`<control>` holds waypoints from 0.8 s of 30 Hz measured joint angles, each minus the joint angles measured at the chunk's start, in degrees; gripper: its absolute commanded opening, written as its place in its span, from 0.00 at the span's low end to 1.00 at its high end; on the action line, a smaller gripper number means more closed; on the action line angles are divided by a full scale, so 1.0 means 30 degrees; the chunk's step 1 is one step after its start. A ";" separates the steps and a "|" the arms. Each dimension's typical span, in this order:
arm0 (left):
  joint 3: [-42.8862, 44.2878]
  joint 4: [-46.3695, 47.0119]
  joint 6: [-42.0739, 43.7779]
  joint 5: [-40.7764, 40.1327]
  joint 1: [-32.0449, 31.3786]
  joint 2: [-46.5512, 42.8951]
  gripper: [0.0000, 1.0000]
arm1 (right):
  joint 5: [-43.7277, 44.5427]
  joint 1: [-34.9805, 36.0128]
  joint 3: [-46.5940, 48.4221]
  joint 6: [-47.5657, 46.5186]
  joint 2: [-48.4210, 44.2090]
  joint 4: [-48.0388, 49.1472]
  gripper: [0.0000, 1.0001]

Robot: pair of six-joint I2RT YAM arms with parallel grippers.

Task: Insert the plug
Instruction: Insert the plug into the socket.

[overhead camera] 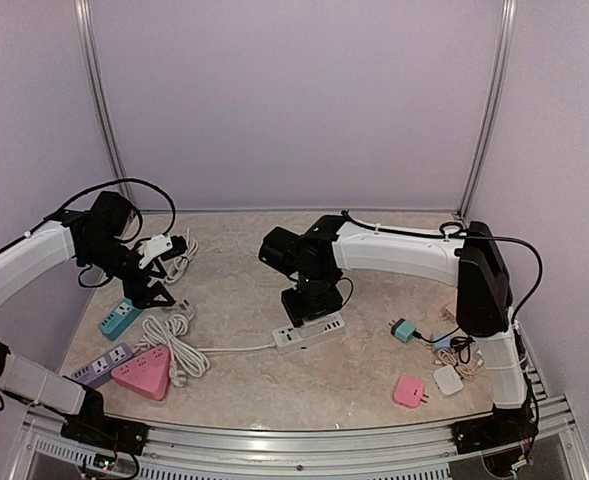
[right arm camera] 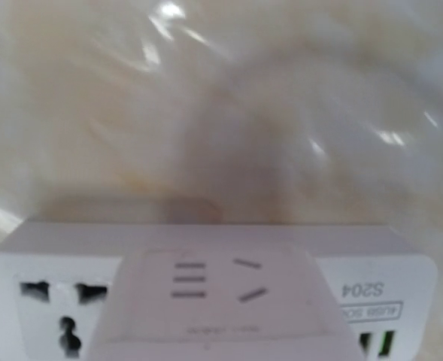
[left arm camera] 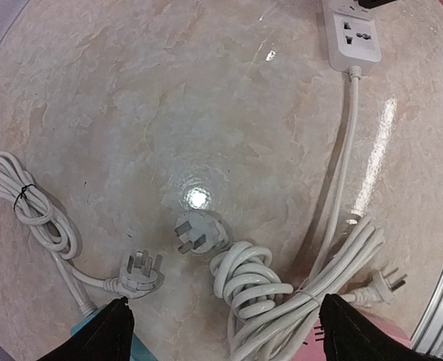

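Beige marbled tabletop (overhead camera: 374,260), walled in pale lilac, carried the white three-pin plug (left arm camera: 198,232), which lay loose just ahead of the left tool (left arm camera: 229,331). That tool's black fingers (left arm camera: 104,335) stood wide apart with nothing between them. The plug's pins seemed to point to the wrist view's lower left, away from the white power strip (overhead camera: 309,335), which lay well apart toward the right. The left tool was the nearer one. Loose white plugs numbered three: this one, a second three-pin plug (left arm camera: 142,271) and a two-pin plug (left arm camera: 383,282). The right tool (overhead camera: 310,312) sat over the single white strip, and its grip could not be told.
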 measured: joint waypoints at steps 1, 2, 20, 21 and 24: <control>-0.0007 0.0000 0.0000 -0.0007 0.0015 0.0000 0.83 | 0.0036 -0.0044 -0.0488 0.0015 -0.0328 -0.0015 0.00; -0.0022 0.0000 0.0000 -0.0015 0.0022 0.0000 0.84 | 0.0051 -0.0102 -0.1049 0.0044 -0.0692 -0.0051 0.00; -0.0073 -0.0379 0.0007 -0.0459 0.0095 -0.0226 0.84 | -0.1705 -0.1304 -0.1727 -0.0452 -0.0729 -0.1668 0.00; -0.0073 -0.0393 0.0007 -0.0466 0.0138 -0.0270 0.83 | -0.1800 -0.1355 -0.1727 -0.0415 -0.0729 -0.1668 0.00; -0.0073 -0.0408 0.0000 -0.0481 0.0211 -0.0313 0.83 | -0.1923 -0.1413 -0.1800 -0.0138 -0.0729 -0.1647 0.00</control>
